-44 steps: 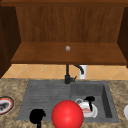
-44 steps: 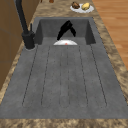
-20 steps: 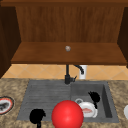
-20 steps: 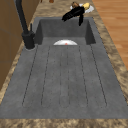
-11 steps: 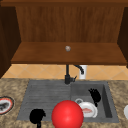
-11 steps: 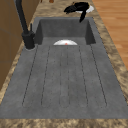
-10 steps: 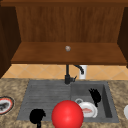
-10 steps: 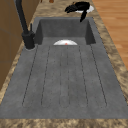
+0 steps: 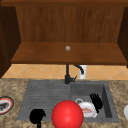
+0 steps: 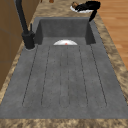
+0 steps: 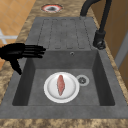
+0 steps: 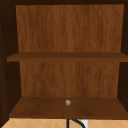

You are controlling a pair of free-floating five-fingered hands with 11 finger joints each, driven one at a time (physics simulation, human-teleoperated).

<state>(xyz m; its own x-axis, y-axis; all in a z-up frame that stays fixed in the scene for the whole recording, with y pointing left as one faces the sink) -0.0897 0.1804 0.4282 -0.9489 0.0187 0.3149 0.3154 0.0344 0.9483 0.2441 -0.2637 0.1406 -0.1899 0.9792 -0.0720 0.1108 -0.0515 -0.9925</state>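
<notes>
Now your right hand (image 9: 96,101) hovers over the basin's right side, fingers straight, holding nothing, up by the front edge, off to the side of the plate (image 9: 87,110) w/ a red piece on it. Left hand (image 9: 37,115) hangs at the drainboard's front edge; can't tell its fingers.

Black faucet (image 9: 67,75) behind grey sink (image 9: 45,92), red ball (image 9: 67,114) at front edge, red-rimmed plate (image 9: 5,105) on left counter, small grey knob-like thing (image 9: 67,48) on wooden cabinet shelf (image 12: 67,107) above.
</notes>
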